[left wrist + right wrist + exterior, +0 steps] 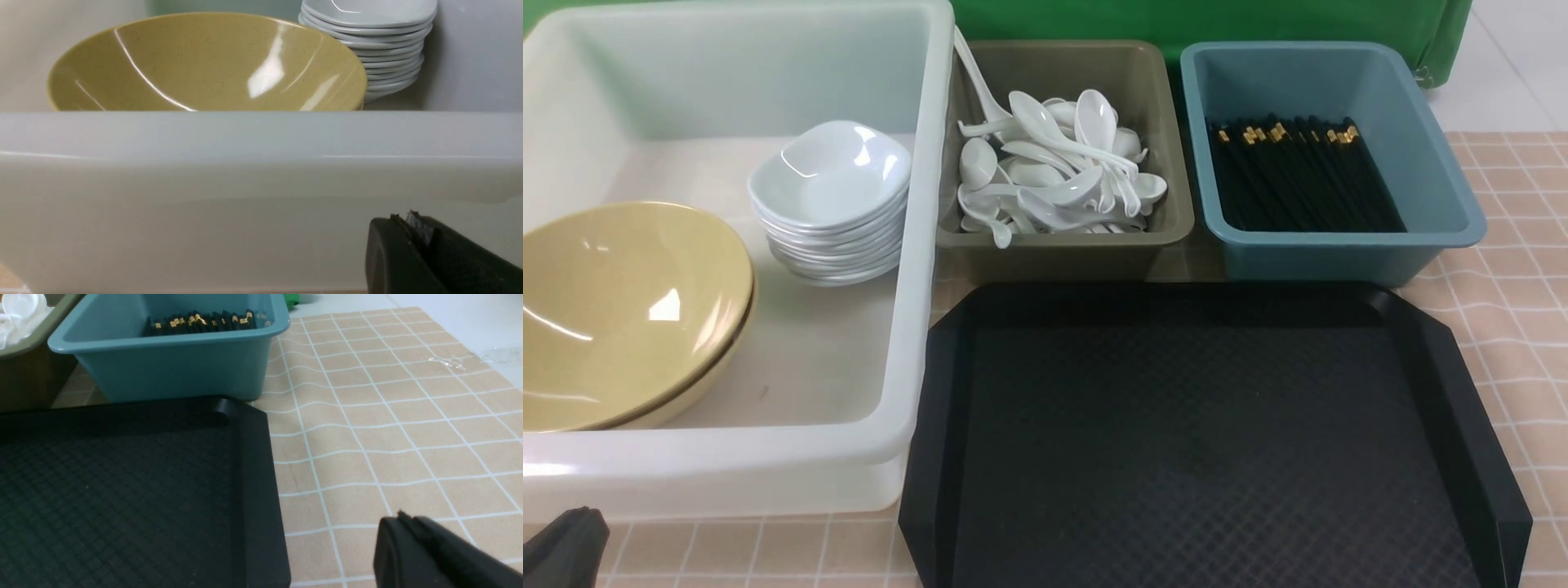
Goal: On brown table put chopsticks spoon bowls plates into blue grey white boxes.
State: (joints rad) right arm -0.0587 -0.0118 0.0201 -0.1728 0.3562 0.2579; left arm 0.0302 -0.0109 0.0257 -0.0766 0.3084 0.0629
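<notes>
Across the table: nothing loose on tray (1201,441) or cloth (1515,327); sorting looks finished.
White box (915,245): bowls (621,314), plates (832,200).
Grey box (1062,245): spoons (1054,175).
Blue box (1339,253): chopsticks (1298,175), long axis running away from robot, nearer right arm.
Left gripper (412,228): closed, empty, low before white box wall.
Right gripper (402,522): closed, empty, over cloth beside tray.
Views: front alone shows all boxes; right gripper only in its wrist view.

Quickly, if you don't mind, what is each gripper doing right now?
Left gripper: shut, holding nothing, beside the large milky white plastic tub.
Right gripper: shut, holding nothing.
</notes>
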